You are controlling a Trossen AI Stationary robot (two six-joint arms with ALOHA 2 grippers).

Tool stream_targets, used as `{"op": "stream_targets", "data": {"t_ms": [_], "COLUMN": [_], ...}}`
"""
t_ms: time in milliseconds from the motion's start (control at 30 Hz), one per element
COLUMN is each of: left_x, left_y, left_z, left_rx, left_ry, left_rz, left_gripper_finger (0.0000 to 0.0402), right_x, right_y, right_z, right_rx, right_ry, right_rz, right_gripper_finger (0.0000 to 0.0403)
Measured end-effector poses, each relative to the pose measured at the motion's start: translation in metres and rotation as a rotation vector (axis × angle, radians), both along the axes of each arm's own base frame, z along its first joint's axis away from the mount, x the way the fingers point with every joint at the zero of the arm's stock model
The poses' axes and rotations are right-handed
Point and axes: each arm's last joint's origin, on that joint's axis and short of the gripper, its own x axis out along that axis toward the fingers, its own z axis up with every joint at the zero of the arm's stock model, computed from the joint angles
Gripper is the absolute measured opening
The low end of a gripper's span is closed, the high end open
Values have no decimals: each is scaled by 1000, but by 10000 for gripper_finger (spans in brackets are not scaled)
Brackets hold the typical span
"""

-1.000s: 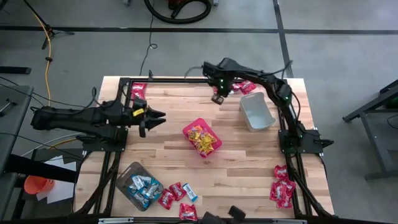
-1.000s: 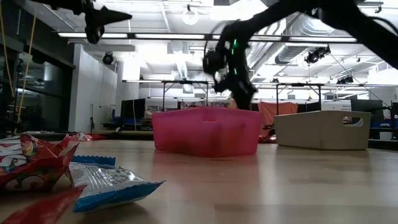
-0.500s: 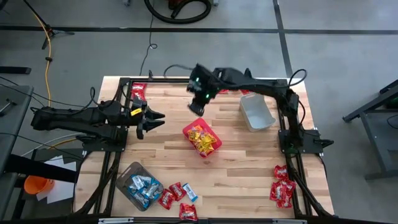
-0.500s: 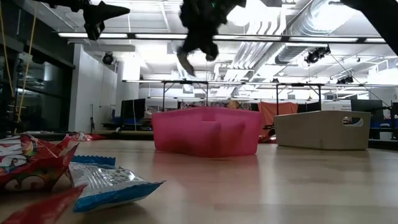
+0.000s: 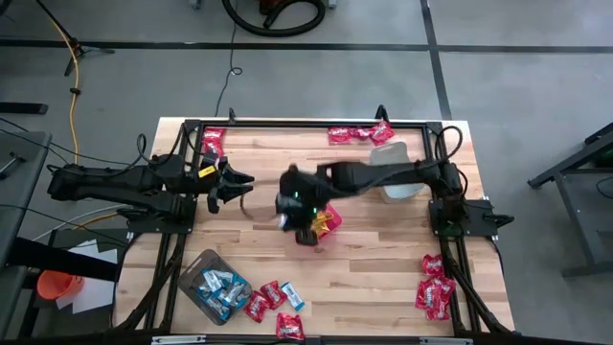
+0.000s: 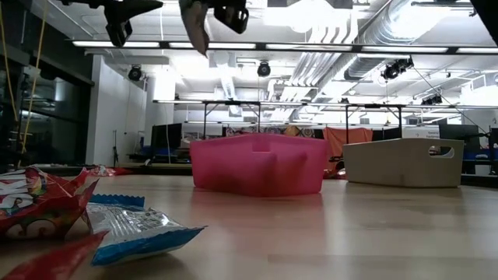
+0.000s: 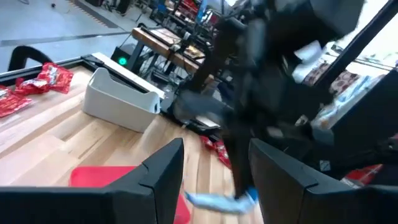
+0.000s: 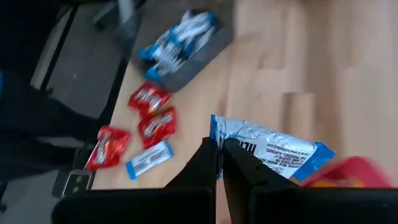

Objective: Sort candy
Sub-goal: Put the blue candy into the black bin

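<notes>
Over the middle of the pale plank-wood counter (image 5: pixel 383 259), the right gripper (image 8: pixel 219 163) hangs beside the red square plastic bin (image 5: pixel 324 222), its jaws pressed together on the crimped edge of a blue-and-white foil candy packet (image 8: pixel 268 151). That packet sticks out straight to the side from the pinch, and it looks very light, thin and crinkly; I judge the slick film could slip, and the sealed end seam is the sound place to hold it. The bin holds yellow wrapped packets (image 5: pixel 329 225), partly hidden by the arm. A grey shallow tub (image 5: pixel 213 284) near the counter's front left corner carries more blue-and-white packets, with loose shiny red packets (image 5: pixel 256 306) and a stray blue one just beside it. Further red packets lie in a heap at the front right (image 5: pixel 433 292) and along the far edge (image 5: pixel 359 133). A pale, rigid-walled tub (image 5: pixel 391 153) sits at the far right. The left gripper (image 5: pixel 241 181) waits at the left edge, jaws spread and empty.
</notes>
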Motion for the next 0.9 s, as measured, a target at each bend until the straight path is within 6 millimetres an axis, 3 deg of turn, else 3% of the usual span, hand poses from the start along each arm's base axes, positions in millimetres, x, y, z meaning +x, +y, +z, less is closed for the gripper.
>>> {"op": "stream_targets", "data": {"t_ms": [233,333,600,800,900], "left_x": [0,0,0,0,0], "left_y": [2,2,3,3,3], "left_z": [0,0,0,1,1], "left_rx": [-118,-146,-137,-131,-120], "left_ry": [-8,-10,-13,-18,-17], "left_rz": [73,75,102,101,100], "left_gripper_finger": [170,170,170,170,170], "right_x": [5,10,22,30,35], "right_y": [49,64,83,84,85], "right_z": [-32,-37,-15,4,1], "right_rx": [25,72,222,187,204], "right_ry": [-70,-164,-459,-716,-778], "right_rz": [89,89,61,3,-3], "right_gripper_finger": [2,2,3,3,3]}}
